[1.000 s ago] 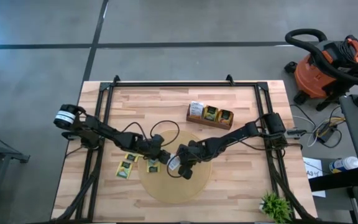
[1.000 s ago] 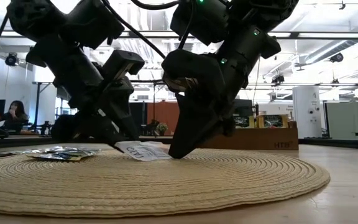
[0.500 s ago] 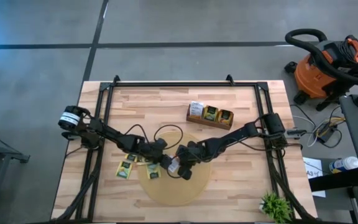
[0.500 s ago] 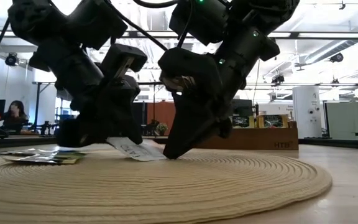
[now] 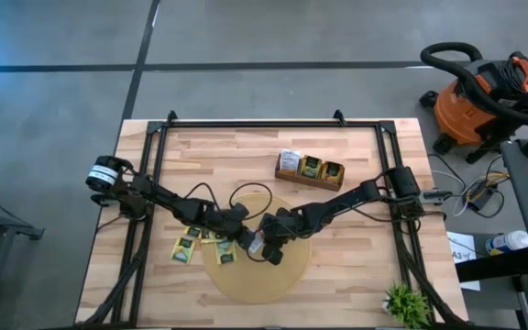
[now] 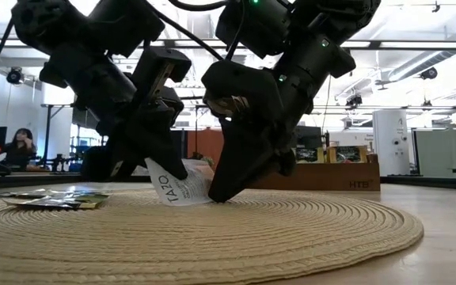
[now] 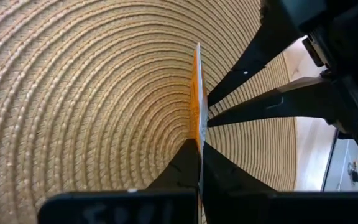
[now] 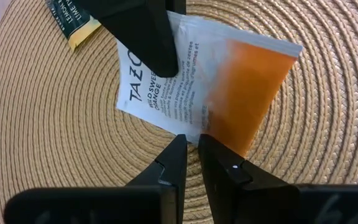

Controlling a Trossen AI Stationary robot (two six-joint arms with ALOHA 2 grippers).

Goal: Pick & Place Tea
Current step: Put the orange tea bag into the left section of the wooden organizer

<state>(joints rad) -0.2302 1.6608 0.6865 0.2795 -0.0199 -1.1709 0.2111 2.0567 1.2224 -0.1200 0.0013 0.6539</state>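
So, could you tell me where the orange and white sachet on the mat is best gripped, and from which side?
By a thin edge, jaws closing across its flat faces. The orange and white sachet stands tilted up off the round mat, so its edges are free. The left gripper already pinches one edge, the right gripper the opposite one; probably one grip from above is enough.

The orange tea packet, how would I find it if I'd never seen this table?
Find the round woven mat. Over its middle the left gripper and right gripper meet. The orange tea packet is pinched between them, tilted up on edge; the yellow-green packets lie flat.
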